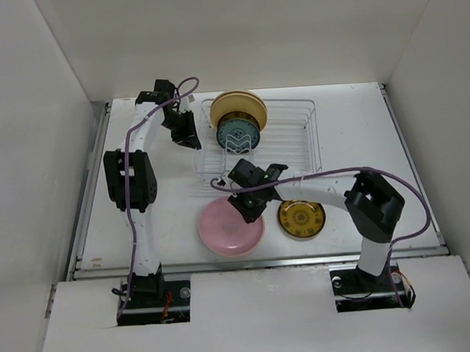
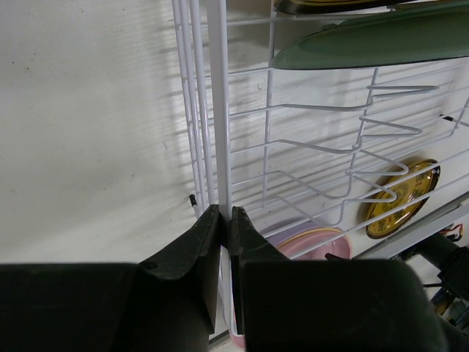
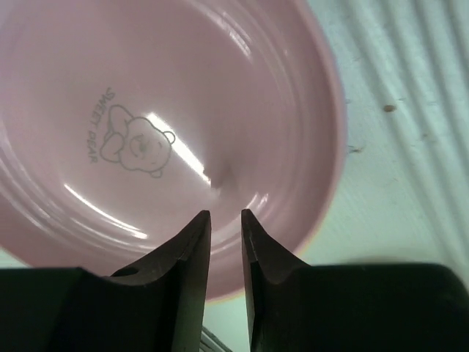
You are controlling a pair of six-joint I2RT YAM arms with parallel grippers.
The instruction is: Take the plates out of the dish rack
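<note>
The dish rack (image 1: 284, 133) stands at the back middle of the table. A yellow-orange plate (image 1: 243, 106) and a small teal patterned plate (image 1: 239, 133) stand upright at its far left end. My left gripper (image 1: 188, 136) is at the rack's left side, shut on the rack's white rim wire (image 2: 218, 110). The teal plate's edge (image 2: 366, 45) shows at the top of the left wrist view. A pink plate (image 1: 226, 231) lies flat in front of the rack, lavender and cream rims showing under it. My right gripper (image 1: 247, 209) hovers over the pink plate (image 3: 168, 110), fingers slightly apart and holding nothing.
A dark brown-gold plate (image 1: 301, 219) lies flat to the right of the pink one, under the right forearm. It also shows through the rack wires (image 2: 403, 198). White walls close in the table on three sides. The right part of the rack holds only wire dividers (image 2: 381, 132).
</note>
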